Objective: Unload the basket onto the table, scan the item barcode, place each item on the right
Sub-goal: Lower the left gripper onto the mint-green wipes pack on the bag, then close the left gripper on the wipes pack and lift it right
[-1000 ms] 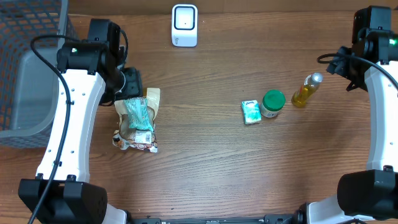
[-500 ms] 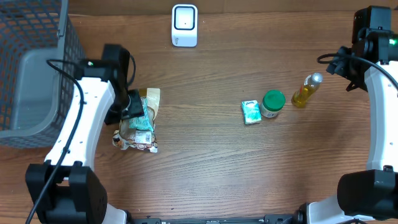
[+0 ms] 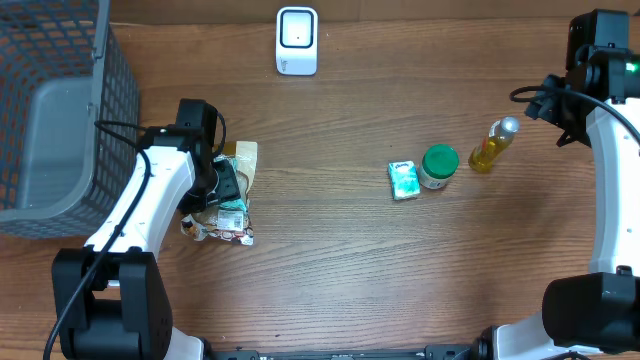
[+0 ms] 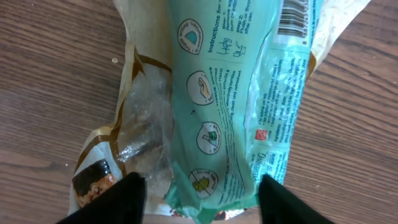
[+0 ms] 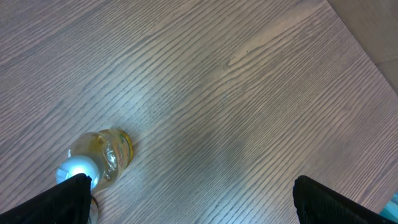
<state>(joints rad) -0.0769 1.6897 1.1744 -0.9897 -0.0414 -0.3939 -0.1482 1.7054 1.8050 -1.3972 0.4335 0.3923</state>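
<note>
A teal packet (image 4: 236,93) lies on top of a brown-and-clear snack bag (image 4: 140,134) on the wooden table. A barcode (image 4: 295,15) shows at the packet's far end. My left gripper (image 4: 199,199) is open, one finger on each side of the packet's near end and low over both bags. From overhead, the left gripper (image 3: 226,186) covers most of the packet, and the snack bag (image 3: 222,225) sticks out below it. The white scanner (image 3: 297,41) stands at the back middle. My right gripper (image 5: 199,202) is wide open above bare table, beside a yellow bottle (image 5: 99,155).
A grey mesh basket (image 3: 60,110) stands at the left edge. Mid-table sit a small teal box (image 3: 403,180), a green-lidded jar (image 3: 438,165) and the yellow bottle (image 3: 493,145). The right arm (image 3: 600,90) is at the far right.
The left arm has moved lower, and its gripper has slid down along the packet. Both bags have stayed in place. The right arm has not moved.
</note>
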